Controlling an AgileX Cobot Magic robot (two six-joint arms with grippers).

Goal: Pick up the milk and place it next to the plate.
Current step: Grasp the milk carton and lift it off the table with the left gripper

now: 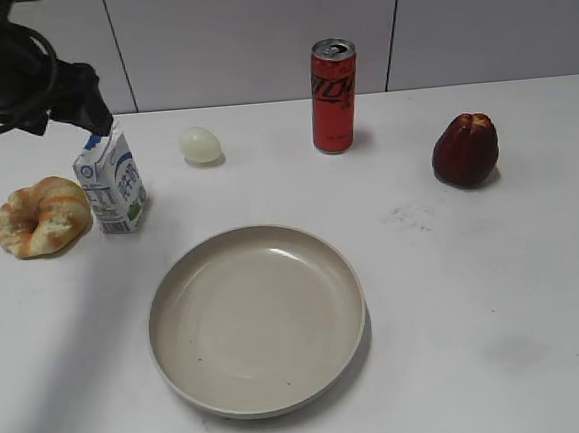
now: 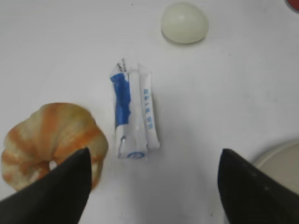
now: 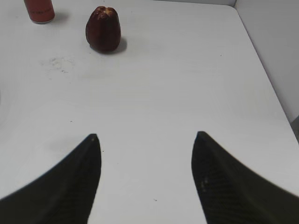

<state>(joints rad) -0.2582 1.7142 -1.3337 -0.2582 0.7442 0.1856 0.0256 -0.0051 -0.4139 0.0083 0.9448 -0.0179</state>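
The milk [image 1: 114, 185] is a small white carton with a blue top. It stands upright at the left of the table, and from above it shows in the left wrist view [image 2: 133, 116]. My left gripper [image 1: 89, 114] hangs above and in front of the carton's top; in its wrist view the gripper [image 2: 154, 161] is wide open and empty, with the carton ahead of the fingertips. The beige plate [image 1: 258, 319] lies front of centre; its rim shows at the wrist view's right edge [image 2: 280, 156]. My right gripper [image 3: 145, 136] is open and empty over bare table.
A croissant-like bread [image 1: 41, 216] lies just left of the milk. A pale egg [image 1: 201, 144] lies behind. A tall red can [image 1: 334, 96] stands at the back centre. A dark red fruit [image 1: 465, 149] sits at the right.
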